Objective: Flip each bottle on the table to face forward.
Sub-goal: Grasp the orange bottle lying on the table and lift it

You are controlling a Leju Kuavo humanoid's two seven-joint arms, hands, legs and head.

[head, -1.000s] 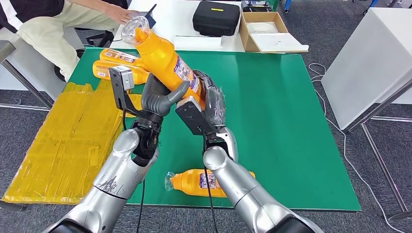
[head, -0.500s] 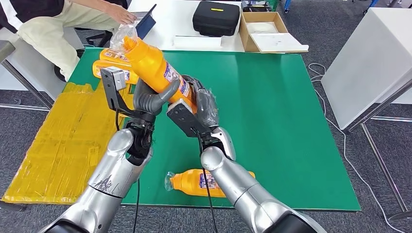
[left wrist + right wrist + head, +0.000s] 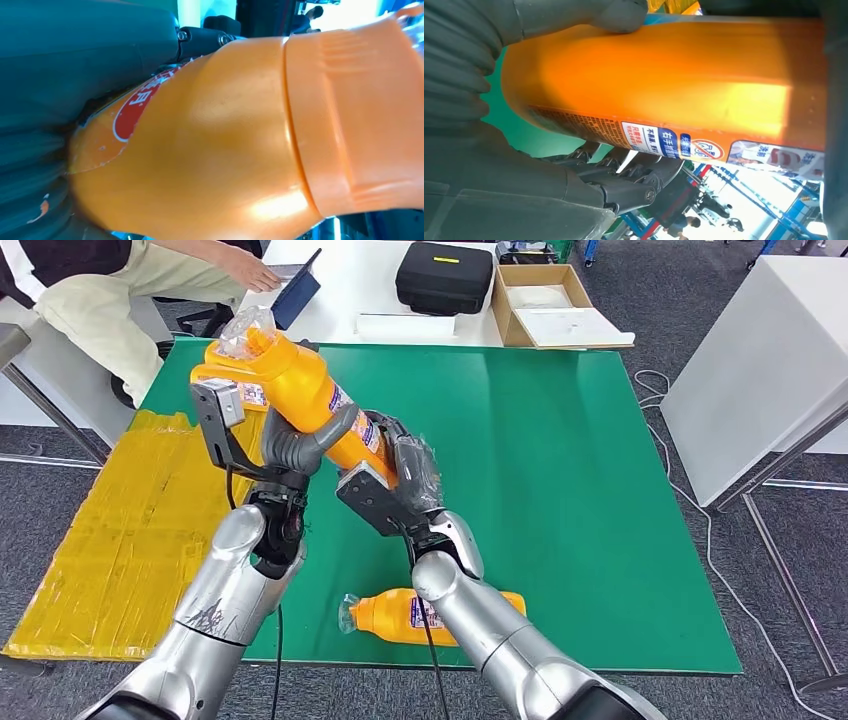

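I have both arms up over the green counter (image 3: 600,490), and in the last second they have swung toward its far left corner. The big orange bottle (image 3: 300,390) went with them. It sits up in the air, tilted, with its plastic-wrapped cap end pointing at that far left corner and its bottom end down by my hands.

My left hand (image 3: 300,445) rests against the bottle around its middle, fingers (image 3: 325,435) open. My right hand (image 3: 405,470) holds the bottom end, fingers closed on it. The left wrist view shows the orange body (image 3: 225,140) pressed close against that hand. The right wrist view shows the label side (image 3: 674,100) held tight.

I think I am carrying it over to set it down beside the other bottles (image 3: 225,370) lying at the far left corner. So this one is nearly done.

One more bottle (image 3: 400,615) lies on its side at the near edge, right by my right arm. I judge that one is not turned yet.

A person (image 3: 120,280) sits past the far left corner, hand near a tablet (image 3: 297,295).
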